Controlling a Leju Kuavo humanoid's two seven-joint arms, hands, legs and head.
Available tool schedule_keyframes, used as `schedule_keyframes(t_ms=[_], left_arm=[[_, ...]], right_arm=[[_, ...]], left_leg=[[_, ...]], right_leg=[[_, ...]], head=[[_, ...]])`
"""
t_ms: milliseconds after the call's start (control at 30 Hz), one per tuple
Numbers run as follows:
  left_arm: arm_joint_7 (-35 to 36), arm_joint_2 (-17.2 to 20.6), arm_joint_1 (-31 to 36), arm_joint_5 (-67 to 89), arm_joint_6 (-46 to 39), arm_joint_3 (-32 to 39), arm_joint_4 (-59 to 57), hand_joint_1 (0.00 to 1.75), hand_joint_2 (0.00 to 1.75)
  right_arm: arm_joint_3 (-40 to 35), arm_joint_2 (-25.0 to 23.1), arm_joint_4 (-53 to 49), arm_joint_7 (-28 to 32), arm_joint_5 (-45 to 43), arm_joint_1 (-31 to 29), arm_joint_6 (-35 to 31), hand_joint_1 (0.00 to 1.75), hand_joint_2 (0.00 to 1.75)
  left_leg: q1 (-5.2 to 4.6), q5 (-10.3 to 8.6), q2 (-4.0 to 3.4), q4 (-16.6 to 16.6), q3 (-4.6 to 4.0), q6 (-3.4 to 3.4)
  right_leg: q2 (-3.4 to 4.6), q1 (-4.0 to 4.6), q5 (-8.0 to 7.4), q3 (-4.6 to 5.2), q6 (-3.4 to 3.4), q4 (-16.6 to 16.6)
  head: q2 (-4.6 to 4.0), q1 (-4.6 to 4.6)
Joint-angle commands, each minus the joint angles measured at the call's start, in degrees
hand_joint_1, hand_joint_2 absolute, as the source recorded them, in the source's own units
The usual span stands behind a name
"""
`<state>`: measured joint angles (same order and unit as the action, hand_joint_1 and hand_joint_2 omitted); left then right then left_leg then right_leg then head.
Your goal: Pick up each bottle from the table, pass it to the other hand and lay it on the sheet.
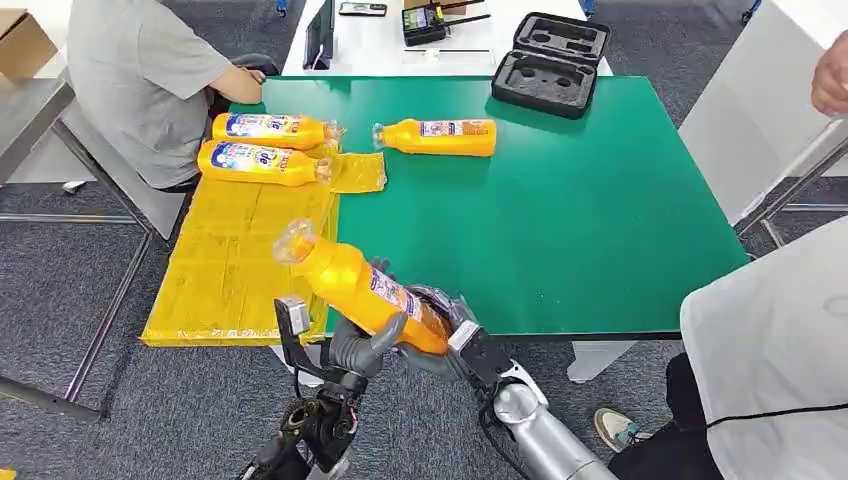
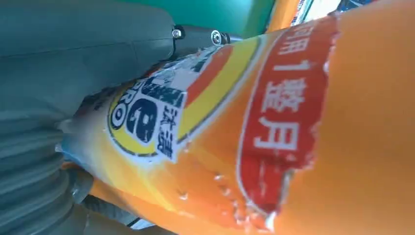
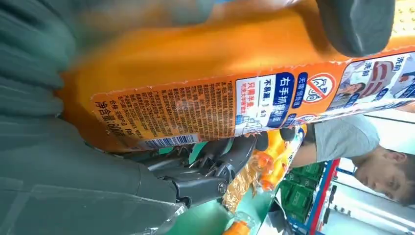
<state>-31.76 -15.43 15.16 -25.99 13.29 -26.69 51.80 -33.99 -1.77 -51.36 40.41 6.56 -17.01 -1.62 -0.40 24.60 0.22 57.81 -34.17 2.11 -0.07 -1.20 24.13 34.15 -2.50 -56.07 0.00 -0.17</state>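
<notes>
Both hands, left hand [image 1: 358, 345] and right hand [image 1: 452, 330], grip one orange bottle [image 1: 360, 287] near its base — rigid, probably slick plastic, best held mid-body

The right arm [image 1: 545, 425] is a smooth silver tube with a rounded joint, ending in a black wrist block with a white patch. The right hand [image 1: 445, 318] has dark fingers. The left hand [image 1: 358, 345] has thick grey fingers; a grey ribbed cover [image 2: 29, 161] sits behind it, and two small silver screws [image 2: 195, 34] show on a dark finger.
</notes>
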Motion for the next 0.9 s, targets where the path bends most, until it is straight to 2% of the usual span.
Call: schedule_keyframes(t_ms=[33, 733, 767, 800, 900], left_arm=[[-0.06, 0.07, 2.23, 0.54, -0.19, -0.57, -3.39, 0.0, 1.75], [0.69, 0.68, 0.12, 1.76, -1.45, -0.58, 0.32, 0.0, 1.75], [0.69, 0.93, -0.45, 1.86, -1.58, -0.55, 0.82, 0.0, 0.0], [0.67, 1.13, -0.88, 1.9, -1.7, -0.46, 1.25, 0.0, 1.75], [0.6, 1.42, -1.62, 1.94, -1.87, -0.18, 2.05, 0.0, 1.75]], right_arm=[[1.45, 1.17, 0.03, -0.41, 0.77, -1.02, -0.68, 1.75, 1.75], [2.42, 1.28, 1.89, -0.41, 0.7, -2.71, -1.2, 1.75, 1.75], [2.3, 1.4, 1.6, -0.41, 0.74, -2.66, -1.15, 1.75, 1.75], [2.12, 1.49, 1.39, -0.41, 0.95, -2.61, -1.46, 1.75, 1.75], [2.03, 1.49, 0.84, -0.41, 0.88, -2.33, -1.73, 1.75, 1.75]], left_leg=[[0.01, 0.02, 0.04, -0.02, 0.06, -0.06], [0.04, 0.06, -0.05, 0.01, 0.09, -0.09], [0.03, 0.04, -0.05, 0.0, 0.05, -0.07], [0.07, 0.09, -0.07, 0.02, 0.13, -0.12], [0.07, 0.1, -0.1, 0.01, 0.16, -0.13]], right_leg=[[-0.05, 0.02, 0.03, -0.07, 0.06, 0.01], [0.04, 0.05, 0.03, -0.11, 0.09, 0.0], [0.04, 0.03, 0.02, -0.07, 0.08, 0.01], [0.06, 0.07, 0.06, -0.16, 0.12, 0.01], [0.09, 0.07, 0.05, -0.18, 0.12, 0.02]], head=[[0.0, -0.02], [0.0, 0.0], [0.0, -0.02], [0.0, 0.0], [0.0, 0.0]])
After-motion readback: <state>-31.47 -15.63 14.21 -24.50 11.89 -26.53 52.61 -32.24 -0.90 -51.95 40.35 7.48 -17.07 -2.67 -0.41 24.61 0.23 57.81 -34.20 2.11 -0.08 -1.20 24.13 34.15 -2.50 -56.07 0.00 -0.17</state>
